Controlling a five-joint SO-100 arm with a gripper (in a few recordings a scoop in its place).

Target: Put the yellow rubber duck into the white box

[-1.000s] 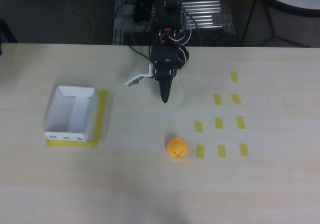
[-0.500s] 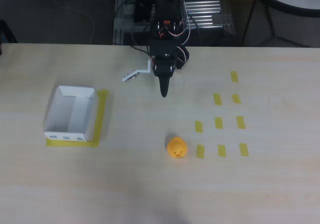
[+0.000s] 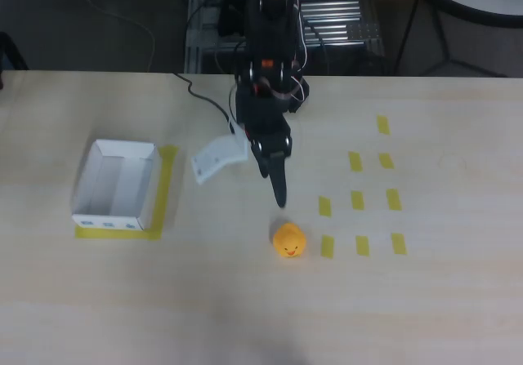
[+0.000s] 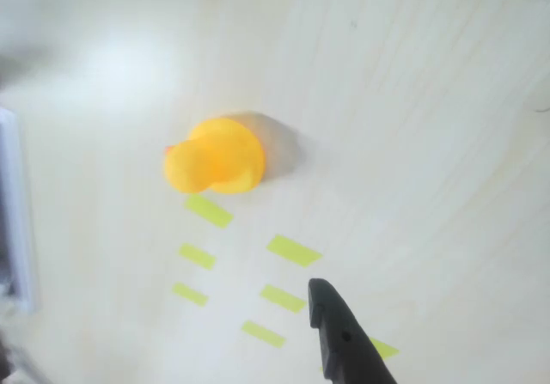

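While the yellow rubber duck (image 3: 288, 240) sat on the tabletop (image 3: 245, 300) low of centre in the overhead view, just left of the yellow tape strips (image 3: 358, 200), the pincer (image 3: 245, 173) hung just above it, spread wide and empty. White box (image 3: 116, 185) was well apart at left, on its tape outline (image 3: 166, 193).

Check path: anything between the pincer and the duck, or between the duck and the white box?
Nothing visible. In the overhead view, the open pincer hovers just above the yellow rubber duck with bare table between; the stretch left to the white box is bare too.
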